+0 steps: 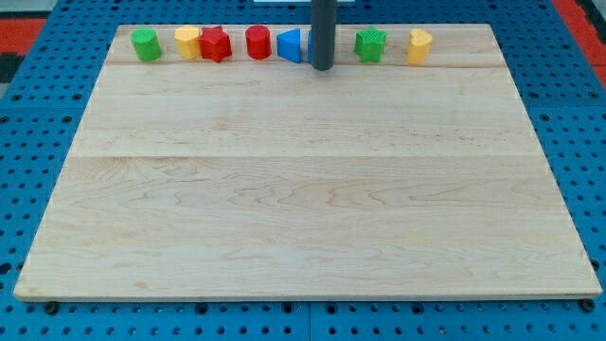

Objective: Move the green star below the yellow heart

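Camera view is showing my tip (323, 67) resting near the wooden board's (303, 208) top edge, just right of the blue block (290, 45) and left of the green star (370, 44); having no jaws, it is holding nothing. The yellow heart (187, 42) is sitting at the right end of the row, just right of the green star.
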Robot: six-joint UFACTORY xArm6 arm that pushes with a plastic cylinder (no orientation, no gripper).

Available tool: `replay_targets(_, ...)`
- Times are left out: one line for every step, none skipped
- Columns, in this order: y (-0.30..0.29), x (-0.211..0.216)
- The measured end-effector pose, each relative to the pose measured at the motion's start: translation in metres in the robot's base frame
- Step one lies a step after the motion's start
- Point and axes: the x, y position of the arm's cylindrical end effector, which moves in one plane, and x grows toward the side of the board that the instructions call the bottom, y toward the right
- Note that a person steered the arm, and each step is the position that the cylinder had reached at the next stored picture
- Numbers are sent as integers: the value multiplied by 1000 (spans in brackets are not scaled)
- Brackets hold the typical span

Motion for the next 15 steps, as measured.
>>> replay_targets(1, -16)
replay_targets(17, -39)
replay_targets(-2, -61)
replay_targets(32, -66)
replay_targets(83, -72)
replay_targets(84, -72)
replay_targets(78, -43)
replay_targets(79, -24)
replay_targets(32, -26)
replay_targets(6, -22)
replay_targets(73, -8)
replay_targets(89, 3)
replay_targets(73, 13)
replay_targets(67, 35)
replay_targets(74, 43)
